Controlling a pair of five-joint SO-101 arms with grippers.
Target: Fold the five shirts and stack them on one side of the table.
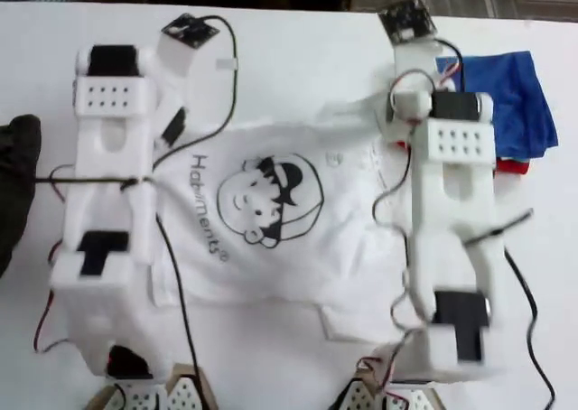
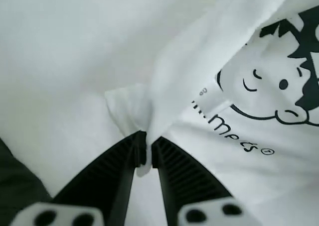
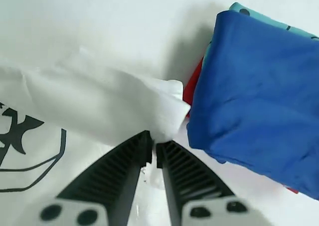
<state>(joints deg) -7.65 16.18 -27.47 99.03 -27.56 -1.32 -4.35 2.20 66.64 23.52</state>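
A white shirt (image 1: 271, 238) with a cartoon face print lies spread in the middle of the table. My left gripper (image 2: 146, 149) is shut on a bunched fold of the white shirt (image 2: 239, 151) at its far left corner, under the left arm's wrist (image 1: 172, 125). My right gripper (image 3: 152, 146) is shut on the far right corner of the white shirt (image 3: 99, 106), close beside the stack. A folded blue shirt (image 1: 510, 98) tops that stack at the far right, with a red shirt (image 3: 192, 91) and a teal one (image 3: 239, 9) under the blue shirt (image 3: 254, 91).
A black shirt (image 1: 18, 175) lies crumpled at the table's left edge. Cables run from both arms across the white table (image 1: 298, 58). The arm bases stand at the near edge.
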